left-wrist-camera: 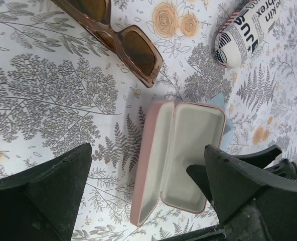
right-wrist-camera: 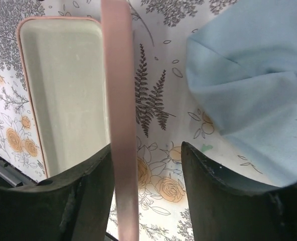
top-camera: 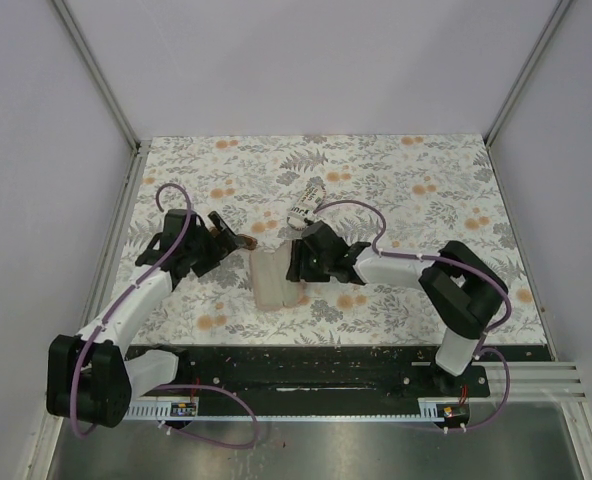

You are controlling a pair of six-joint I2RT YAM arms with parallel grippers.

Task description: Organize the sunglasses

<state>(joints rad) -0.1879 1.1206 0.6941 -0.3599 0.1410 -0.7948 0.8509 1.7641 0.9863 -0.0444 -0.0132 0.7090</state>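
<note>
left gripper (left-wrist-camera: 147,149): jaws spread wide, nothing between them and nothing touched. it hangs above the flowered table (left-wrist-camera: 48,100), left of the table's middle.

right gripper (right-wrist-camera: 146,148): jaws partly open, straddling the blurred pink edge of one half of the open pink case (left-wrist-camera: 188,150). the edge runs close along one finger (right-wrist-camera: 83,201) with a clear gap to the other. whether it touches the near finger cannot be told.

brown sunglasses (left-wrist-camera: 138,52): flat on the table just beyond the left gripper's fingertips, left of centre and about midway between the near and far edges, apart from the case. one lens and the arms are cut off by the top of the left wrist view. in the top view the pair is a small brown shape partly covered by the gripper.

the case lies open, pale lining up, nearer the near edge, between the two grippers.

blue cloth (right-wrist-camera: 249,85): on the table just beside the case, cut off at the picture's right edge.

printed pouch (left-wrist-camera: 244,32): near the table's middle, beyond the case, its lettering only partly legible.
</note>
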